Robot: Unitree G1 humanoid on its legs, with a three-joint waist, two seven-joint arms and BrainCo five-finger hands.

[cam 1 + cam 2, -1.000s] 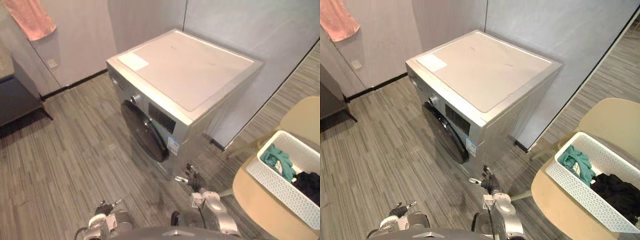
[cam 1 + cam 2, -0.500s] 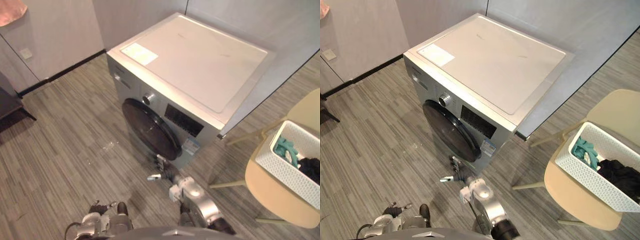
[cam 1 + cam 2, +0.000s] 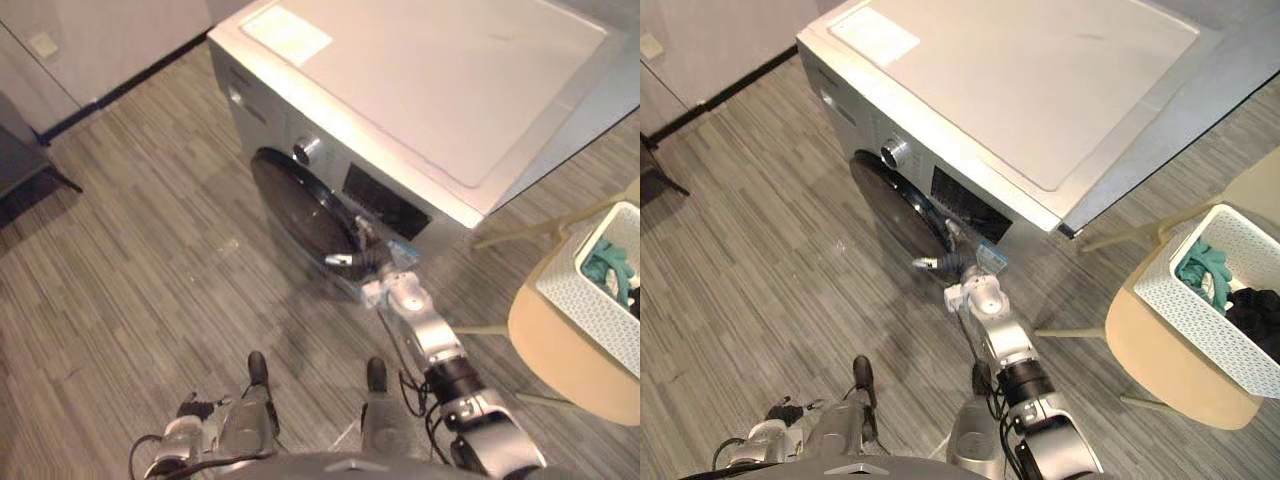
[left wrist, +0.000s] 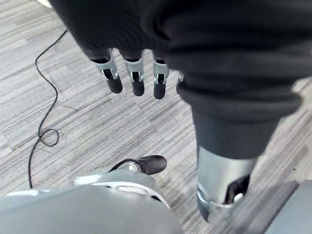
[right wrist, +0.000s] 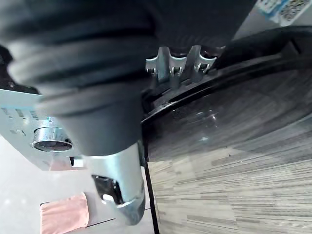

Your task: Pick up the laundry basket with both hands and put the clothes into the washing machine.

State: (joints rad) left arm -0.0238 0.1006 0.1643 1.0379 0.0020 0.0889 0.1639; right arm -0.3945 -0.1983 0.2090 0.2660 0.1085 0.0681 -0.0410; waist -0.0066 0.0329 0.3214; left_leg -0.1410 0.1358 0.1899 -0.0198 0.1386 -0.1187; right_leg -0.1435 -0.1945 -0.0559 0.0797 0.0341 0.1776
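Two end rims are likely offering the hold on the light, stiff laundry basket [image 3: 1200, 332]; left hand [image 4: 134, 77] is hanging slack; right hand's [image 5: 177, 64] grasp I cannot tell.

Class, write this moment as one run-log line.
right robot hand: at rim of dark round washing-machine door | left robot hand: open, low | white perforated laundry basket: on beige chair, clothes inside

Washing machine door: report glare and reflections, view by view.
Right wrist view: the round dark glass door of the silver washing machine mirrors the grey striped floor, with small bright glints; left eye view: it looks nearly plain black.
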